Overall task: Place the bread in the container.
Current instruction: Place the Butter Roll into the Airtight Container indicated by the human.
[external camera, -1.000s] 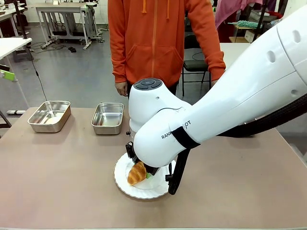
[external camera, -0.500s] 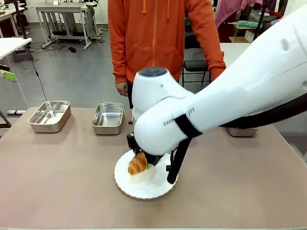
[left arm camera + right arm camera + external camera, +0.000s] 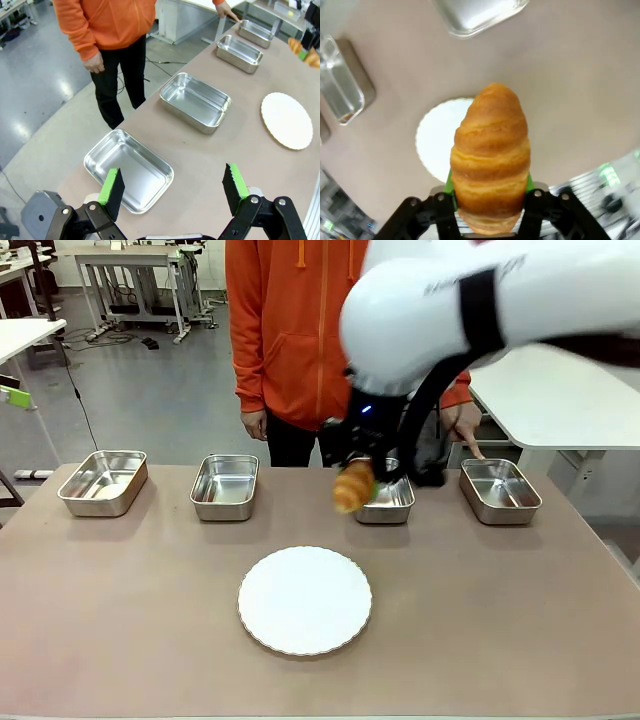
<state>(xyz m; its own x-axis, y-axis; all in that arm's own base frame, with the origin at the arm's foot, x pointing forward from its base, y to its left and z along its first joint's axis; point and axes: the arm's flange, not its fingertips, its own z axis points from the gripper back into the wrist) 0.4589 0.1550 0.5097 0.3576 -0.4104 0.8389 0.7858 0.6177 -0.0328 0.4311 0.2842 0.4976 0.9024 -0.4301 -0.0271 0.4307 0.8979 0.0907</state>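
One bread (image 3: 352, 487) in right jaws, aloft near container (image 3: 396, 508)

Four shallow rectangular stainless-steel pans stand in a row along the far side of the brown table (image 3: 120, 630): leftmost pan (image 3: 102, 482), second pan (image 3: 224, 486), third pan (image 3: 390, 504), rightmost pan (image 3: 500, 490). A round white plate (image 3: 305, 600) lies nearer, before the gap between second and third. A golden-brown croissant (image 3: 351, 487), in the right gripper (image 3: 364, 482), hangs above the table at the third pan's left end.
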